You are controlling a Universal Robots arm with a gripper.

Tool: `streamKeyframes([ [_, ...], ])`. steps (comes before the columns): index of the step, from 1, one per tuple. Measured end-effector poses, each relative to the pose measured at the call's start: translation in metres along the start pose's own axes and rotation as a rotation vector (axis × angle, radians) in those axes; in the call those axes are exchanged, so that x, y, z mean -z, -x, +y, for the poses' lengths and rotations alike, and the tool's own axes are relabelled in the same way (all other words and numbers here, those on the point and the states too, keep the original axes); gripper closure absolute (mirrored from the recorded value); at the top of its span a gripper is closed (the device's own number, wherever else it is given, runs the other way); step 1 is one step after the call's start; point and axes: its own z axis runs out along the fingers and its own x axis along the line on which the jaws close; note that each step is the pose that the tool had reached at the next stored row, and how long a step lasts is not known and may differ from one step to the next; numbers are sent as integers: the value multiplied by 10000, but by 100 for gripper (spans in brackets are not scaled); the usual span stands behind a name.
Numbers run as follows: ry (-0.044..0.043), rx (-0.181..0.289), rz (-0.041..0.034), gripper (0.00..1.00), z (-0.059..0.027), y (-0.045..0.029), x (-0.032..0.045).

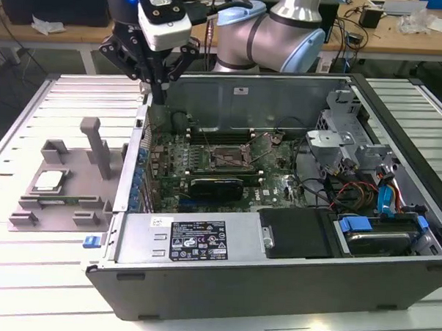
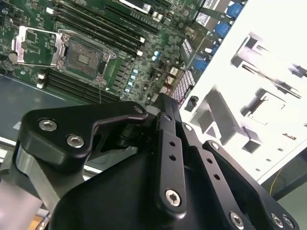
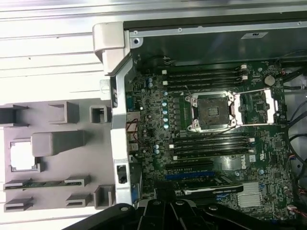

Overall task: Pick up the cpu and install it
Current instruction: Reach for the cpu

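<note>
Gripper (image 1: 158, 86) is clenched, fingers pressed together with nothing between them. It hangs in the air over the far corner of the case (image 1: 274, 285) on the exterior view's left, above the case wall that divides the board (image 1: 177, 163) from the fixture (image 1: 65, 203).

The cpu (image 1: 50, 180) is not picked up. It lies flat in a square recess of the grey fixture, on the slatted table (image 1: 33, 106) outside the case, on the exterior view's left. It is well apart from the gripper and lower than it. In the first wrist view it shows as a bright square (image 3: 21, 156) in the same recess, with a long narrow strip lying in a slot of the fixture near it.

Socket (image 3: 211, 111) sits mid-board between the memory slots. Its cover plate (image 3: 263, 106) is swung open to one side and the dark bed is exposed. The second wrist view shows the same: plate folded back, lever wire up.

A black card (image 1: 216, 186) sits in a slot past the memory slots beside the socket, on the side toward the power supply (image 1: 196, 238).

In the second wrist view the fixture is washed out white, so I cannot make out the cpu there.
</note>
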Motion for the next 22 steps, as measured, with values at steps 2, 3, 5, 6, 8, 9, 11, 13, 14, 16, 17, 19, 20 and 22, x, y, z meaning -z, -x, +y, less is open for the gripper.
streamKeyframes([
  [2, -1, 0, 1, 89, -2, -29, 1],
  [3, -1, 1, 1, 89, -4, -47, 2],
  [5, -1, 1, 1, 89, -6, -85, 3],
  [6, -1, 1, 1, 89, -7, -100, 3],
  [8, -1, 0, 1, 89, -11, -149, 4],
  [9, -1, -1, 1, 89, -12, -167, 5],
  [11, -1, 0, 1, 89, -15, -208, 6],
  [13, -1, 0, 1, 89, -19, -251, 7],
  [14, -1, 0, 1, 89, -19, -258, 7],
  [16, -2, 0, 1, 89, -22, -297, 9],
  [17, -1, 0, 1, 89, -24, -317, 9],
  [19, -1, 0, 0, 89, -27, -362, 10],
  [20, -1, -1, 0, 89, -28, -382, 10],
  [22, -2, 1, 0, 89, -32, -430, 11],
])
